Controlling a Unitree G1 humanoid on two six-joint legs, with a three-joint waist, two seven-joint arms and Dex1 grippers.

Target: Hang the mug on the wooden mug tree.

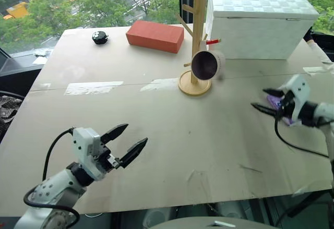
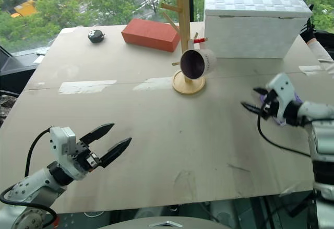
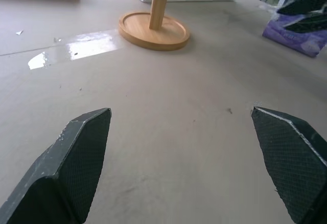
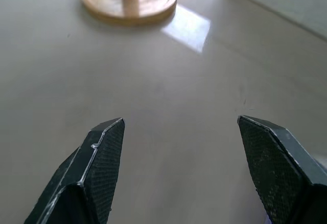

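Our right hand (image 1: pixel 267 99) is open and empty, low over the bench (image 1: pixel 172 151) and well apart from the mug (image 1: pixel 207 64), which hangs by its handle on the red-tipped peg of the wooden mug tree (image 1: pixel 197 36). Our left hand (image 1: pixel 126 143) is open and empty too. We judge hanging done; withdraw gently, without nudging the tree's base.
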